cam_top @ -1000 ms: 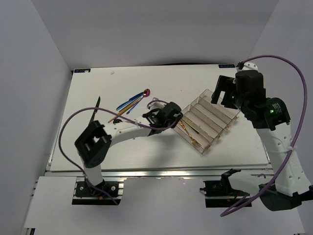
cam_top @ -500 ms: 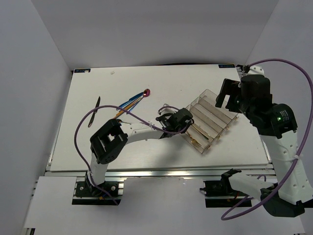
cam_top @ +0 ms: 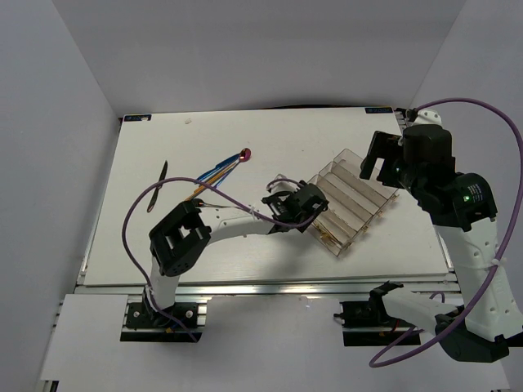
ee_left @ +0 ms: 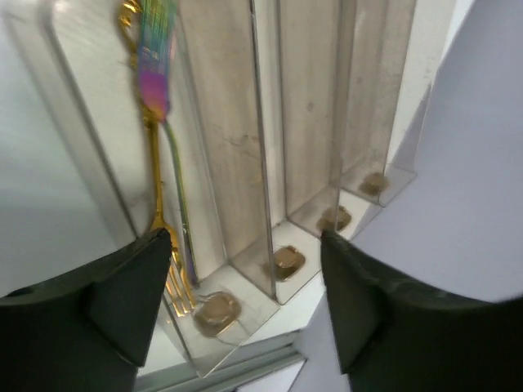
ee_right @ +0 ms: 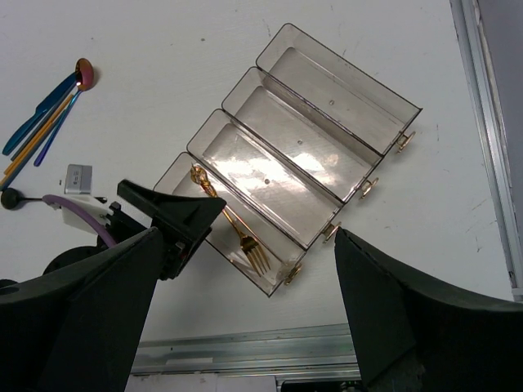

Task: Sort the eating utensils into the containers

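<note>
Top view. The organizer tray (cam_top: pixel 364 192) lies askew at 3 o'clock of the table (cam_top: pixel 245 135) centre. Its four long compartments run roughly from 10 to 4 o'clock.

We note the left gripper (cam_top: pixel 307 204) hanging over the tray's 7 o'clock edge, above the outermost compartment there. From its wrist camera its fingers (ee_left: pixel 122 302) stand apart, with nothing pinched between them.

Below it, in that outermost compartment, lies the gold fork (ee_left: pixel 153 192), lengthwise with its tines toward the end wall. An iridescent piece (ee_left: pixel 154 77) lies alongside and touches it. This piece is blurred, so we cannot make out its head. The other three compartments show only bare floor.

The right gripper (cam_top: pixel 374 157) hovers above the tray's 1 o'clock corner. Its jaws are spread wide and hold nothing, and most of the tray shows beyond its fingers (ee_right: pixel 90 327).

A loose bundle (cam_top: pixel 219 172) of blue and gold-brown slim pieces rests on the table at 10 o'clock of the left gripper, well apart from the tray. A reddish-bowled spoon (cam_top: pixel 245 153) sits at its 2 o'clock end.

A dark slim piece (cam_top: pixel 163 173) lies alone at 9 o'clock of the bundle.
</note>
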Robot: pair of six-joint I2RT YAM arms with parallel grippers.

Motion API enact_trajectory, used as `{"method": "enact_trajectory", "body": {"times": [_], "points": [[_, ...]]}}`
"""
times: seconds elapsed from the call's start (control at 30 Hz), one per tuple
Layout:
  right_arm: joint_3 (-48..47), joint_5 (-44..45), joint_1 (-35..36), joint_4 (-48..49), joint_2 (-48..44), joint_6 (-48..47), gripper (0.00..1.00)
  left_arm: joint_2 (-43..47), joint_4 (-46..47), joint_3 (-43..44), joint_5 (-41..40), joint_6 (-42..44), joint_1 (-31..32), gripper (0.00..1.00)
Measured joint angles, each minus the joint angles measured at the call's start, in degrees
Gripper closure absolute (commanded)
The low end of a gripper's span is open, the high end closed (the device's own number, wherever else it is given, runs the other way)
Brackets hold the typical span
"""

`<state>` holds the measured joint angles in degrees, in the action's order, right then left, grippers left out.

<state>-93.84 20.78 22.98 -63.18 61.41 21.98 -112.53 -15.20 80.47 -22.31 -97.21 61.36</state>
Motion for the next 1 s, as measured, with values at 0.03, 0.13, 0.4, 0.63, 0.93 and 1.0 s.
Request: {"method": "enact_trajectory", "body": {"times": [0.03, 0.13, 0.4, 0.63, 0.93, 1.0], "points": [[0.0, -0.17, 0.0, 0.07, 0.0, 0.0, 0.11, 0.46, -1.79, 0.24, -0.57, 1.9, -0.04, 0.04], [0.0, -1.27, 0.0, 0.28, -0.2, -0.04, 0.11, 1.88, -10.62, 4.37, -3.56, 8.24, -1.05, 0.02], [3.32, -6.16, 0.0, 0.9, -3.34, -0.26, 0.11, 16.72, -21.2, 5.14, -4.57, 40.0, -26.08, 0.02], [6.23, -8.28, 0.0, 1.7, -3.87, -1.53, 0.11, 14.21, -40.22, 11.78, -10.19, 43.45, -39.95, 0.02], [6.64, -10.12, -0.04, 2.05, -2.05, -2.73, 0.11, 5.42, -50.56, 6.69, -1.79, 23.21, -39.36, 0.11], [6.64, -10.51, -0.04, 2.08, -1.9, -2.93, 0.11, 4.83, -50.64, 6.6, -0.96, 20.44, -39.32, 0.12]]}}
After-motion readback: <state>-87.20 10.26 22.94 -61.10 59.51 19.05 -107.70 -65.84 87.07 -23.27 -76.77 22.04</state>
